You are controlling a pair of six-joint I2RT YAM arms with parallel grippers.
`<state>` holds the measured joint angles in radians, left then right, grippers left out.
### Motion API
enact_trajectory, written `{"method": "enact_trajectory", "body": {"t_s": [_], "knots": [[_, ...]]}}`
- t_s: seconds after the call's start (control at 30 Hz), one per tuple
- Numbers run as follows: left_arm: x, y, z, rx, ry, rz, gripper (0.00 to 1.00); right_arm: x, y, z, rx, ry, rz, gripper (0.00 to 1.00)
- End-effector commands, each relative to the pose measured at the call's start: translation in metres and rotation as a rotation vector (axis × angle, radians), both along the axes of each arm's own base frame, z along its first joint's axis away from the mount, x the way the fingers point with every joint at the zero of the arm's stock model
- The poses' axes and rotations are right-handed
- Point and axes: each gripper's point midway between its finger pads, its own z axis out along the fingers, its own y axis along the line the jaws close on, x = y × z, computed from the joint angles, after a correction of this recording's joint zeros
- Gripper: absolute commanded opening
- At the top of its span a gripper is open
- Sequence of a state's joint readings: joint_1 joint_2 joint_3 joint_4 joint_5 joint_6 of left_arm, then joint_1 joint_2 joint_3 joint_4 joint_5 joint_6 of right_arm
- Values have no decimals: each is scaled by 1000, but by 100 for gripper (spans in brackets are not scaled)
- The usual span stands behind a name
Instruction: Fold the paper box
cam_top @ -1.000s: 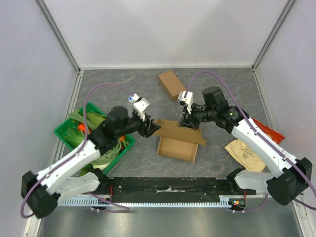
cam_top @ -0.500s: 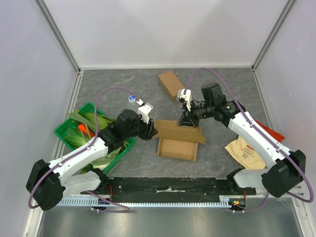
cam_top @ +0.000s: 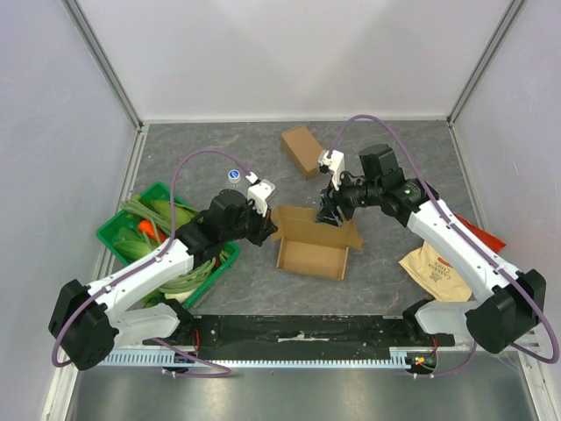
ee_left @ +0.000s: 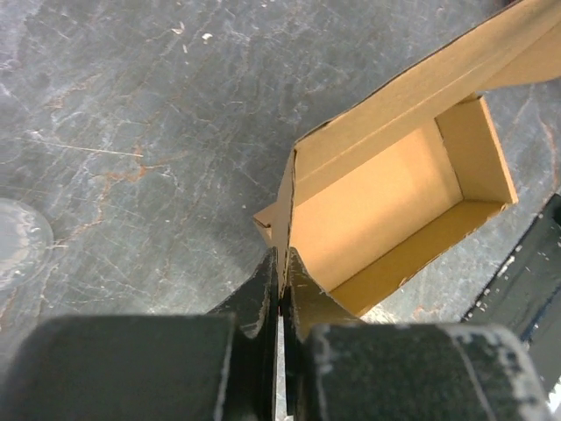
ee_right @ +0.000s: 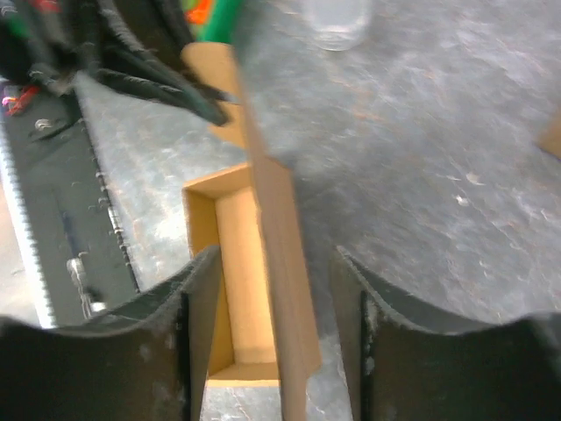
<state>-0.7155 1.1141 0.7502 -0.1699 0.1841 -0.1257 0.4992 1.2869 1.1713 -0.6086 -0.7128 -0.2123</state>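
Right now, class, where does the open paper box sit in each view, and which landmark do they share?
Top external: paper box at picture centre.
Left wrist: centre-right, its corner pinched by the left gripper.
Right wrist: lower centre-left.
Shared landmark: the small clear container, in all three.

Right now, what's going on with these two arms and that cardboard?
Both arms are working on the open paper box in the middle of the table. The left pincer is shut on the box's left end, pinching the cardboard edge. The right pincer stands open astride the tall rear flap, not gripping it. The box is only partly folded, its top open.
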Motion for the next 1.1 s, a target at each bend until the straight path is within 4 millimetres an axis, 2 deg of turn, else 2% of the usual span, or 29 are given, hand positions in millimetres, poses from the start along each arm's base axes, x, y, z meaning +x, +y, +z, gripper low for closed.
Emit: {"method": "enact_trajectory", "body": {"t_s": [0.0,0.03,0.07,0.1,0.17,0.23,0.27,0.43,0.47,0.57,0.6,0.63,0.67,0.73,0.9,1.0,1.07], "knots": [[18,-1,22,-16,-73,51,2,48,-32,17,-23,27,-487,71],[20,2,20,-3,-82,61,2,49,-46,6,-65,41,-562,77],[21,3,20,12,-97,53,2,42,-57,0,-88,68,-602,81],[21,4,19,20,-102,53,2,42,-70,-7,-105,93,-645,81],[21,6,19,28,-119,47,2,28,-85,-26,-152,139,-655,79],[19,6,21,16,-139,29,2,22,-95,-43,-199,135,-653,78],[18,6,19,22,-147,17,2,24,-98,-43,-201,113,-657,75],[14,6,16,43,-142,-13,2,43,-99,-29,-170,11,-628,68],[13,6,16,44,-139,-18,2,50,-99,-26,-129,13,-620,62],[11,4,15,36,-133,-30,2,58,-99,-25,-81,-14,-605,57],[9,3,14,33,-129,-39,2,58,-102,-33,-90,-16,-611,56],[7,1,14,25,-121,-56,2,56,-100,-33,-72,-22,-599,56],[6,-1,14,17,-119,-64,2,59,-95,-29,-37,-49,-582,56],[6,-2,12,18,-111,-67,2,51,-85,-34,-4,-26,-522,54],[8,-2,12,20,-116,-61,2,46,-86,-41,-1,-18,-524,42],[9,-3,11,20,-107,-52,2,46,-87,-44,-5,2,-534,28],[13,-3,13,7,-94,-18,2,47,-88,-47,-15,22,-554,6]]}}
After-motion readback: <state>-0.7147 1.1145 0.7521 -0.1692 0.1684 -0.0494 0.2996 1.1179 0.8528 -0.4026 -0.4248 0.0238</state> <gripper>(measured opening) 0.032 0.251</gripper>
